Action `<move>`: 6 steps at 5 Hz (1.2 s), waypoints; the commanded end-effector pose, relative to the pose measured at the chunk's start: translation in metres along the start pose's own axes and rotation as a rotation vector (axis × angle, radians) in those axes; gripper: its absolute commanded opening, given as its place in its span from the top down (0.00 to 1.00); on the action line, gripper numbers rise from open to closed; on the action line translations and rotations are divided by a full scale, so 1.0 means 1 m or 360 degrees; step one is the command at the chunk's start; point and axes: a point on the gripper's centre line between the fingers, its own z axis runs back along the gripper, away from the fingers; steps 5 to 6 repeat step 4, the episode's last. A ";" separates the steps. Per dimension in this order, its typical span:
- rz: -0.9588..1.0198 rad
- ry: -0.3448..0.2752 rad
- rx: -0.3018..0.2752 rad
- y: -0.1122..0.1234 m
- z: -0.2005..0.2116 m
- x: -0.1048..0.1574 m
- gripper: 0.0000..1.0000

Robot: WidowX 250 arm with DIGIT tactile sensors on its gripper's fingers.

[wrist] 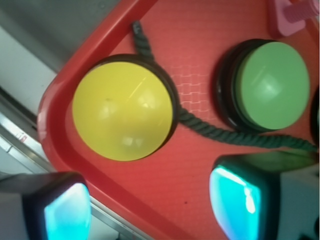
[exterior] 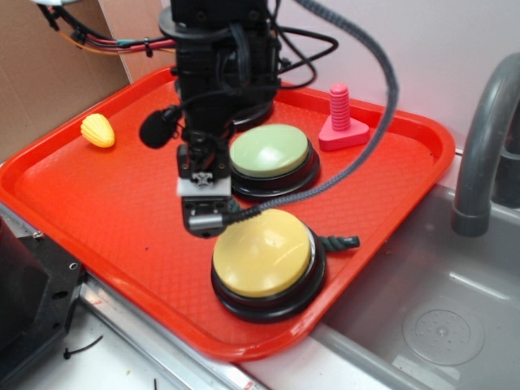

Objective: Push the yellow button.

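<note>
On the red tray [exterior: 97,219], the gripper [exterior: 203,213] hangs low at ten o'clock of the yellow button [exterior: 262,252], just beside its rim, likely lining up to press. Its fingers [wrist: 67,212] stand apart, empty. The green button [exterior: 270,152] sits at twelve o'clock, a dark green rope running between them.

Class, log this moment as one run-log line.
gripper: open, above tray | yellow button: untouched | green button: behind it
</note>
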 end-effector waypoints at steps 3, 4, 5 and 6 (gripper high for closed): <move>0.0386 -0.0153 -0.0074 0.019 0.025 -0.057 0.00; 0.0433 -0.0144 -0.0142 0.022 0.023 -0.060 0.00; 0.0433 -0.0144 -0.0142 0.022 0.023 -0.060 0.00; 0.0433 -0.0144 -0.0142 0.022 0.023 -0.060 0.00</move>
